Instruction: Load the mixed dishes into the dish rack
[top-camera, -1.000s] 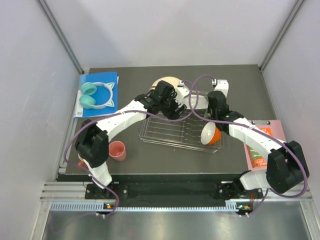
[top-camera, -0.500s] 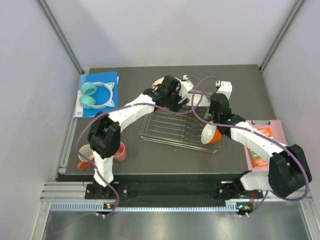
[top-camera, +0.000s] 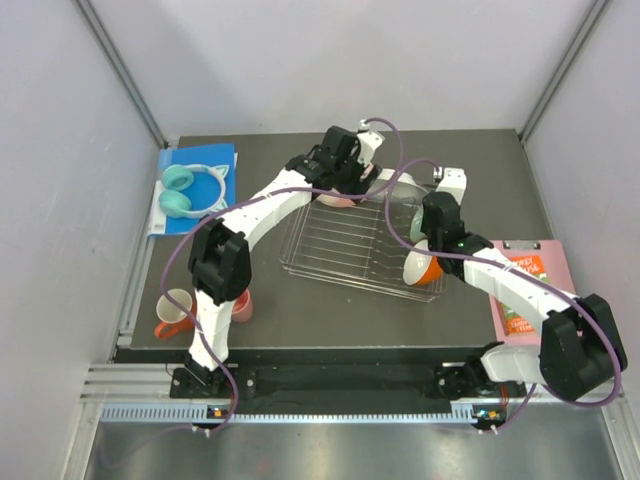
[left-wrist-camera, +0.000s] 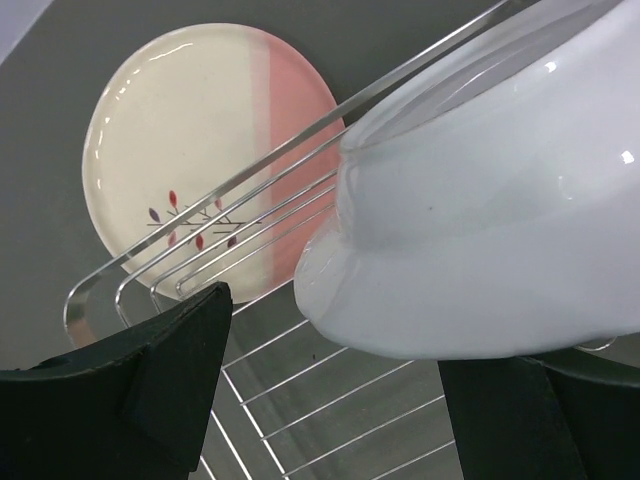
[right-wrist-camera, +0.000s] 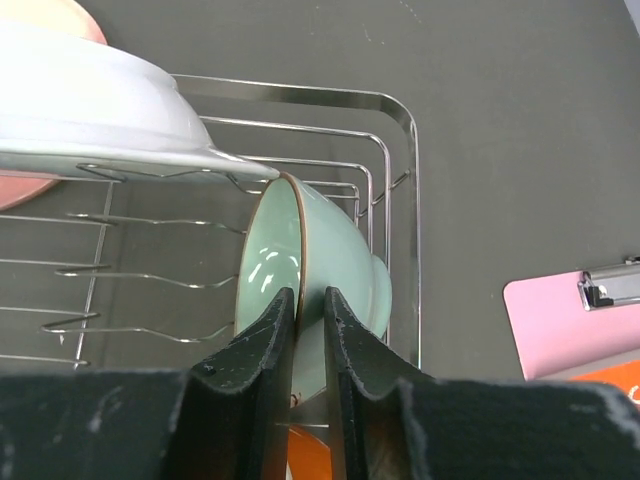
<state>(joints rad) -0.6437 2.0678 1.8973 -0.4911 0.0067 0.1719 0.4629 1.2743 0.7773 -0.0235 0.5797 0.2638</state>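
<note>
- Firmly, the right end effector (right-wrist-camera: 308, 298) pinched the rim of the mint-green bowl (right-wrist-camera: 345, 250), which stood on edge in a corner of the dish rack (right-wrist-camera: 400, 115).
- Meanwhile the left end effector (left-wrist-camera: 335, 350) gaped wide, released, just beside the white plate (left-wrist-camera: 500, 220) propped in the rack.

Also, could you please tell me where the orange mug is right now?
In the top view the orange mug sits at the near-left corner of the table, just left of the pink cup and outside the dish rack.

In wire rack (top-camera: 335, 250), mint-green bowl (right-wrist-camera: 345, 270) stood on edge, right end, white plate (left-wrist-camera: 500, 220) leaned at far rim, pink-and-cream plate (left-wrist-camera: 190, 130) flat beyond.
</note>
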